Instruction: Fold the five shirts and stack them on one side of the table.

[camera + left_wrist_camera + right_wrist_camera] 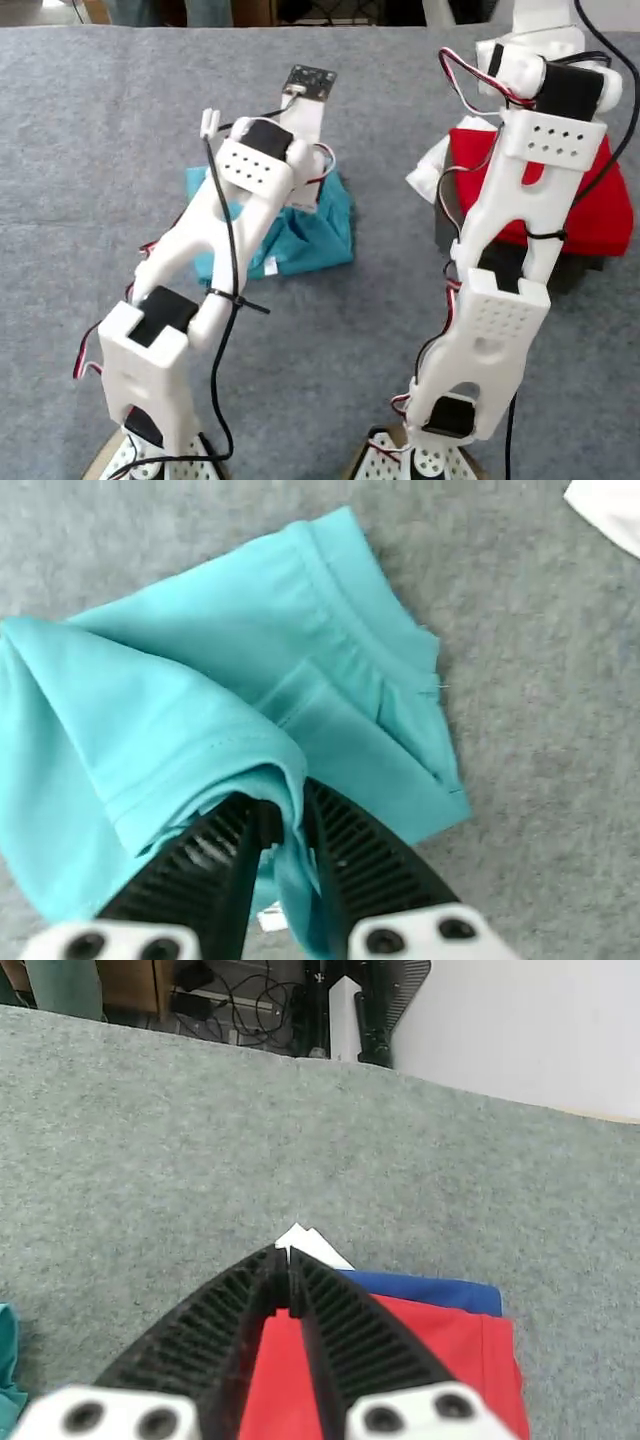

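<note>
Left gripper (pixel 285 815): I see its jaws clamped on a raised fold of the teal shirt (pixel 260 670), which lies crumpled on the grey worktop (pixel 90 150) near its middle. A small white tag (pixel 268 916) sits at the shirt's edge just by the jaws; I cannot read its print. Right gripper (pixel 290 1265): jaws pressed together, holding nothing, above the stack on the worktop's right side. There I make out a red shirt (pixel 440 1350) on top, the edge of a blue shirt (pixel 430 1290) beneath and a corner of a white shirt (pixel 312 1243) poking out; the arm hides the lower layers
</note>
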